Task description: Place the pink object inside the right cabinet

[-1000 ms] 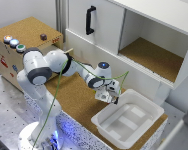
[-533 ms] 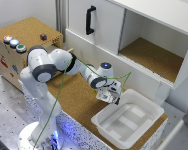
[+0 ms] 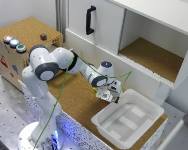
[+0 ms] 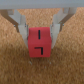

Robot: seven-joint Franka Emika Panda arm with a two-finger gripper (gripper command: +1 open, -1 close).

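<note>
Since a second ago, your arm has barely moved, and the gripper [image 3: 110, 93] still hangs at the edge of the white tray [image 3: 144, 107], where it already was before.

Exterior view: the gripper sits low, just beside the tray's rim, above the counter. The pink object cannot be made out here; the gripper body hides it. The right cabinet [image 3: 154, 57] stands open at the exterior view's upper right, its cork-brown floor well apart from the gripper. To its left you have the white door [image 3: 96, 27] with the black handle [image 3: 88, 20]. The cork-clad box [image 3: 24, 47] with buttons stands at the exterior view's left, behind the arm's base.

Wrist view: the pink object [image 4: 39, 43] sits squarely between the two fingers [image 4: 21, 25], which press against its opposite sides. You are clamped on it. Two faces show black markings. A soft shadow lies on the cork beneath the block; whether the block touches the surface cannot be told.
</note>
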